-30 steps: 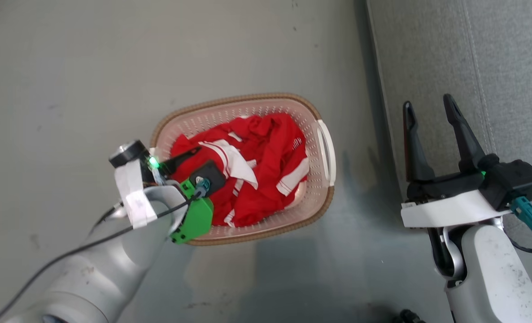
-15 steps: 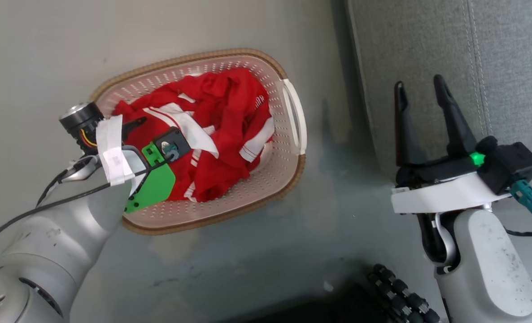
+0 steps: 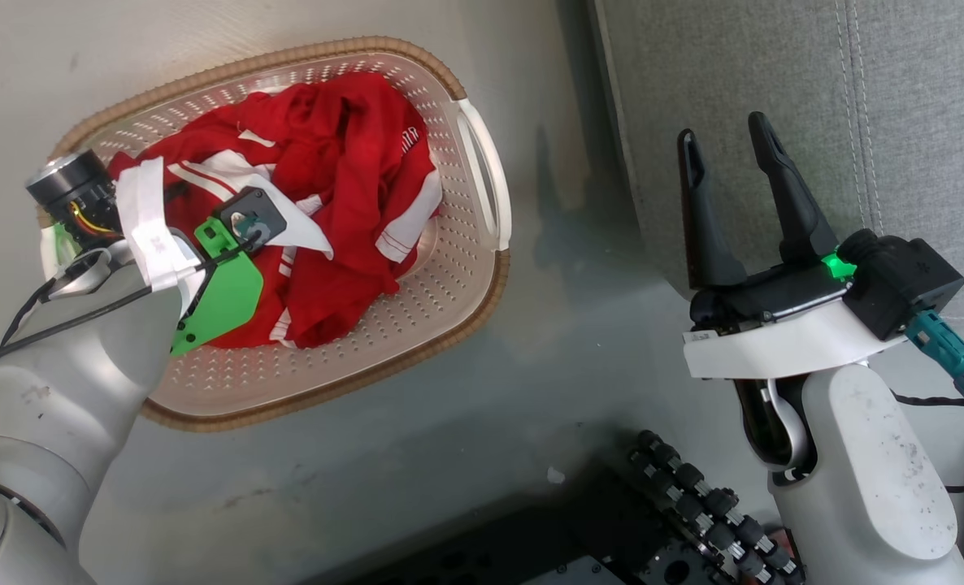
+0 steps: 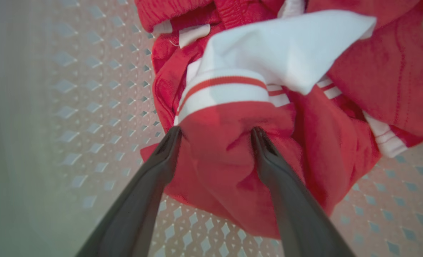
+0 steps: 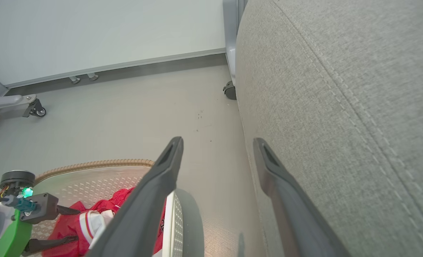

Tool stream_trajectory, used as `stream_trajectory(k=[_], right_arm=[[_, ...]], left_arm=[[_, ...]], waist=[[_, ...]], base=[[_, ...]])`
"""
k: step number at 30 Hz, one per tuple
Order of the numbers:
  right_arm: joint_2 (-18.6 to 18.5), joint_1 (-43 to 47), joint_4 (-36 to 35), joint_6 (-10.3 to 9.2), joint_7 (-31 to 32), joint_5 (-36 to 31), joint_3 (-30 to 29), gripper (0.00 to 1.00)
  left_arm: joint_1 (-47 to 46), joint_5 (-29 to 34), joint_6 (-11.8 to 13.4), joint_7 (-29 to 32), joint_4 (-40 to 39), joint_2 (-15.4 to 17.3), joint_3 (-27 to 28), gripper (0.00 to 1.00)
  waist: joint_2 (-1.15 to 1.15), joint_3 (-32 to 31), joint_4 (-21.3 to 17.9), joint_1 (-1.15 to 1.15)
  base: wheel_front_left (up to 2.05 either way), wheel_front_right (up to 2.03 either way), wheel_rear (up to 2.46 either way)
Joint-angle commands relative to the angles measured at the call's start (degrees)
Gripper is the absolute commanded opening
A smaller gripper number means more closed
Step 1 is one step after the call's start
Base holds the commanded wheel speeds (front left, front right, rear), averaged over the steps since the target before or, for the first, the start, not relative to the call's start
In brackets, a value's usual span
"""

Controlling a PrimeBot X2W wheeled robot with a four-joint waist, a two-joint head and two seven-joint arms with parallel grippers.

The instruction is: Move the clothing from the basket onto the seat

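The head camera has swung; the basket (image 3: pixel 458 301) now sits further up-left in its view. There, the clothing (image 3: pixel 344 162) is heaped in it on the floor (image 3: pixel 449 463) beside the seat (image 3: pixel 775 65). Left wrist view: left claw (image 4: pixel 215 134) released, straddling a red fold. Right wrist view: right claw (image 5: pixel 217 142) released, empty.

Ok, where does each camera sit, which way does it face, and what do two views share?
Head view: on the head, facing down at basket, clothing, seat edge; both arms show.
Left wrist view: along the open left gripper into the basket, fingers astride a red fold.
Right wrist view: along the open right gripper, across the floor toward a wall.
Shared: head and right wrist views both show basket, clothing, seat.
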Motion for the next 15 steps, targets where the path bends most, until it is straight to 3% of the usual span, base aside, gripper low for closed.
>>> stream_trajectory(k=[1, 5, 6, 8, 15], right_arm=[[-0.03, -0.45, -0.32, -0.02, -0.18, 0.51, 0.33, 1.00], [-0.03, -0.43, -0.46, -0.02, -0.18, 1.35, 0.64, 1.00], [-0.03, -0.41, -0.43, -0.02, -0.18, 1.45, 0.70, 1.00], [-0.03, -0.46, -0.32, -0.02, -0.18, 1.45, 0.72, 1.00], [-0.02, -0.76, 0.26, -0.02, -0.18, 1.08, 0.12, 1.00]], left_arm=[[-0.98, -0.88, 0.07, 0.45, 0.23, 0.72, 0.26, 1.00], [-1.22, -1.90, 0.07, 1.04, 0.46, 0.88, 0.21, 1.00], [-1.01, -2.08, 0.07, 1.23, 0.47, 0.87, 0.08, 0.87], [-0.85, -2.54, 0.07, 1.19, 0.39, 0.92, -0.09, 0.00], [0.75, -4.41, 0.07, 1.10, -0.68, 0.36, -0.72, 0.00]], waist=[[0.00, 0.90, -0.85, -0.01], [0.00, 1.34, -1.15, -0.01], [0.00, 1.43, -1.19, -0.01], [0.00, 1.53, -1.24, -0.01], [0.00, 0.51, -0.69, -0.01]], base=[[0.00, 0.00, 0.00], [0.00, 0.00, 0.00], [0.00, 0.00, 0.00], [0.00, 0.00, 0.00], [0.00, 0.00, 0.00]])
